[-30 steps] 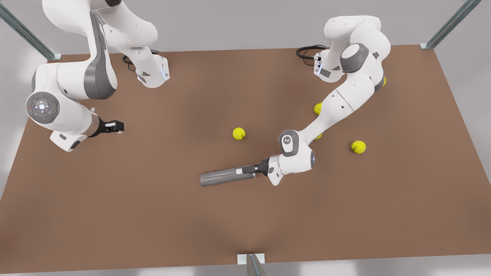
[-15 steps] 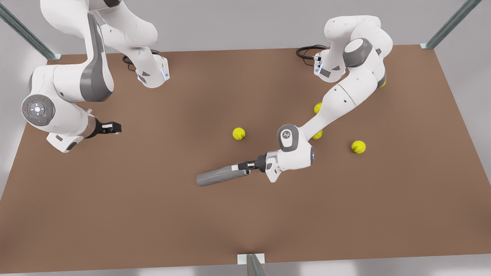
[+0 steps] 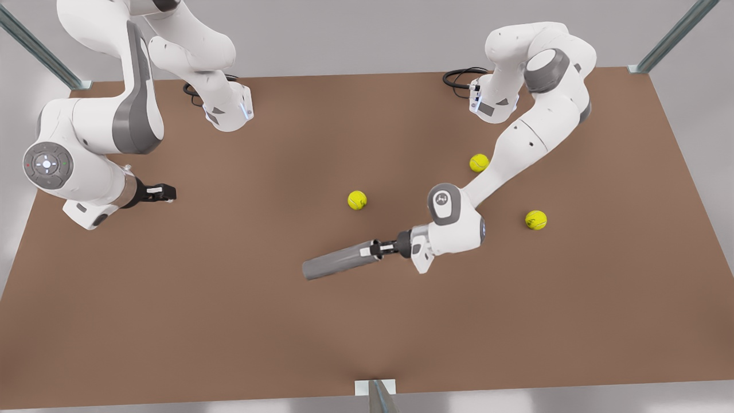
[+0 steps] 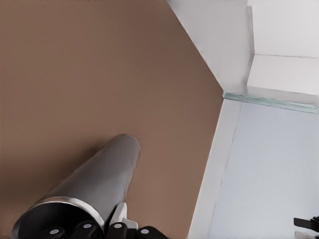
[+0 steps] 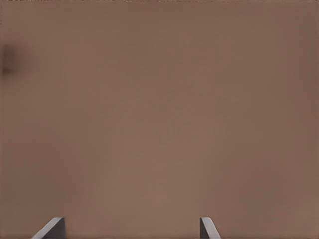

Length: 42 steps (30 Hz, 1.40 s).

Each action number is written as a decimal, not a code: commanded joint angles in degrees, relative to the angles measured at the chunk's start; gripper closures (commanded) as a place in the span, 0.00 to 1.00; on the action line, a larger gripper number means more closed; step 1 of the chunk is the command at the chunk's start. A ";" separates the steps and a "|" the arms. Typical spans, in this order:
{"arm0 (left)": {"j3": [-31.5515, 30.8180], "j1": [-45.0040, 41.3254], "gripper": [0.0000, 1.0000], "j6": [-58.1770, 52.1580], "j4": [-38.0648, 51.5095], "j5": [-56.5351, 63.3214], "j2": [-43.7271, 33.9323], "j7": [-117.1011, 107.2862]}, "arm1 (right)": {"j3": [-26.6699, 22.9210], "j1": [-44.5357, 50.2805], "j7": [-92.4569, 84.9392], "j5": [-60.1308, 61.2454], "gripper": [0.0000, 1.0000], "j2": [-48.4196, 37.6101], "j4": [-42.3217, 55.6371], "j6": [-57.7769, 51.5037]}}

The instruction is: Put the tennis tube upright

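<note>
Brown table (image 3: pixel 229 321), tennis tube (image 3: pixel 338 261) in left gripper (image 3: pixel 375 250)

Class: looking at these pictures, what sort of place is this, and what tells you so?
Probably a simulated robot test bench: two white arms bolted to a bare brown table framed by metal posts, with only a tennis tube and loose tennis balls on it.

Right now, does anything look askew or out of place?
The tennis tube isn't upright; it lies nearly flat, gripped at its rim end by the left gripper. Five tennis balls are scattered loose. The right gripper waits open.
</note>
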 commanded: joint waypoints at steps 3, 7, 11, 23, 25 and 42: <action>0.85 0.50 0.79 -1.89 -3.01 -0.01 -6.95 -6.07 | 0.01 0.07 -0.88 -0.06 0.00 -0.16 0.18 0.50; 9.90 1.20 0.79 -15.33 -6.53 5.61 -21.45 -12.66 | 0.01 0.07 -0.88 -0.41 0.00 -0.51 0.35 0.59; 9.99 6.30 0.79 -27.72 -6.36 21.43 -28.14 -24.97 | 0.01 0.07 -0.88 0.03 0.00 -0.42 0.35 0.59; 10.08 9.72 0.79 -53.57 -1.17 47.80 -31.74 -34.11 | 0.01 -0.01 -0.97 0.38 0.00 -0.07 0.09 0.59; 10.16 9.72 0.79 -52.52 -1.26 48.15 -31.21 -34.20 | 0.01 -0.01 -1.06 0.29 0.00 0.02 0.18 0.59; 10.52 10.60 0.00 -46.45 -1.43 48.15 -27.08 -34.20 | 0.01 -0.10 -1.06 0.56 0.00 0.11 -0.44 0.85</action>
